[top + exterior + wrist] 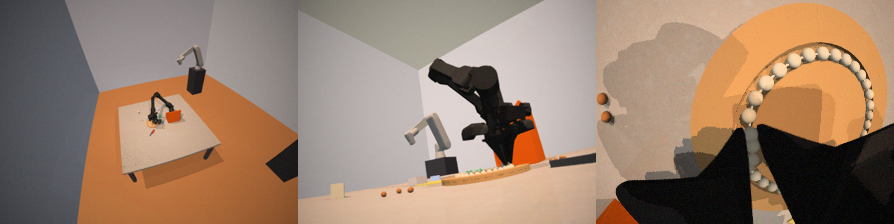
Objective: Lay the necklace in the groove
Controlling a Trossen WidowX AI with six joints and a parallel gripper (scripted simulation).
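Your black arm [156, 95] [486, 79] arched over the round board [148, 126] [486, 178] [716, 85], your gripper [156, 121] [507, 164] [749, 132] pointing down, fingertips closed on the pearl necklace [489, 171] [794, 61].

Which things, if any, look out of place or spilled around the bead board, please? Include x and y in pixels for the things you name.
Three small orange-brown balls [399, 191] lie loose on the table top [463, 204], away from the board [486, 178] [796, 25]; they look possibly spilled, since no container holds them. Nothing there looks visibly damaged.

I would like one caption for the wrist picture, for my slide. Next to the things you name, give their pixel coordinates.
Claw [749, 132] shut on the pearl necklace [794, 61] at the round board [716, 90], two orange beads [602, 98] beside.
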